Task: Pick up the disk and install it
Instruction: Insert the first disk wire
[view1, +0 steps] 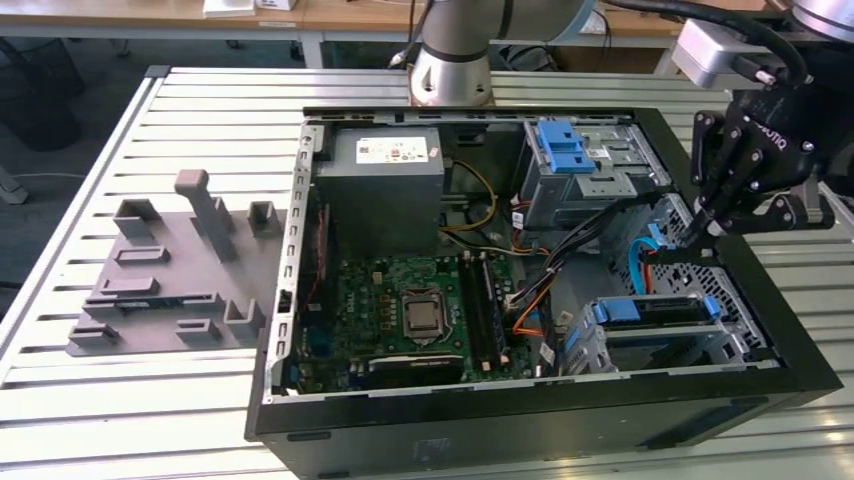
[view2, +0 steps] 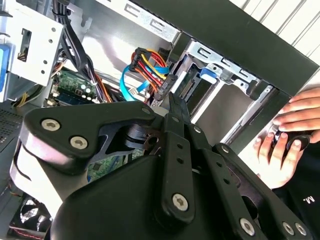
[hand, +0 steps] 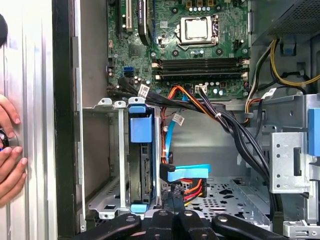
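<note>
Disk (hand: 140, 165) sat edgewise in its cage (hand: 107, 155), apparently installed already. Gripper (view1: 703, 232), jaws together and empty, hung over cables (view1: 654, 255) beside it.

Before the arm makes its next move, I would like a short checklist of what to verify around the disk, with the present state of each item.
1. Flat silver-grey hard drive with blue rails sits in the metal drive cage: ok.
2. Drive pushed fully home and latched: cannot tell.
3. Black gripper is above the open black computer case, beside the cage and apart from the drive: ok.
4. Flat blue cable and the red, yellow and orange wire bundle lie close to the gripper's tip: not ok.
5. A person's hands hold a dark device away from the case: ok.
</note>
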